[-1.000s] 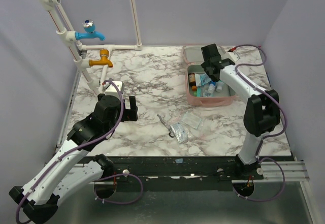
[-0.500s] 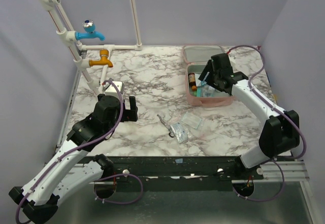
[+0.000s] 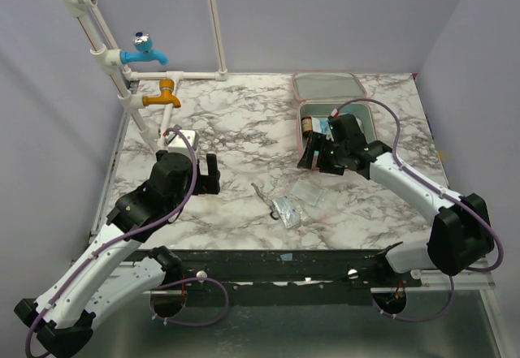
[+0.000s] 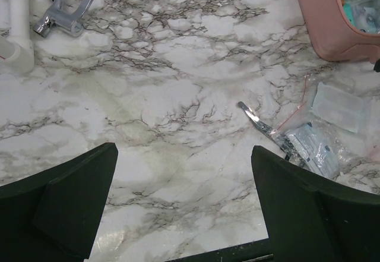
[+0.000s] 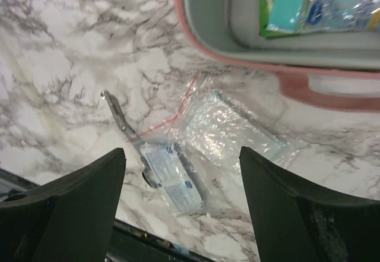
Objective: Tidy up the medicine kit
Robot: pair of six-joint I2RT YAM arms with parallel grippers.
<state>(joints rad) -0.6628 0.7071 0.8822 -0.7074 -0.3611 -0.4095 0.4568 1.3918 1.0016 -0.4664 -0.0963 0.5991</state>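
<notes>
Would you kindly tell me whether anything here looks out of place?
Yes: a clear bag, a packet and a metal tool lie loose on the table beside the open kit, not inside it.

Showed a table (image 4: 178, 95) with a white, grey-veined marble pattern, smooth and softly glossy. Pictured the medicine kit (image 5: 332, 87) in pale pink, smooth, leather-like material with a low sheen, lined in flat matt grey. Caught clear plastic bags (image 5: 231, 125), crinkled and shiny, one edged with a thin red seal line. Showed a slim tool (image 5: 122, 119) of bright polished metal. Pictured a chrome tap fitting (image 4: 62, 15), mirror-bright, against smooth white plastic pipe (image 4: 18, 24). Showed matt black moulded plastic on the left gripper (image 4: 184, 149) and the right gripper (image 5: 183, 151).
</notes>
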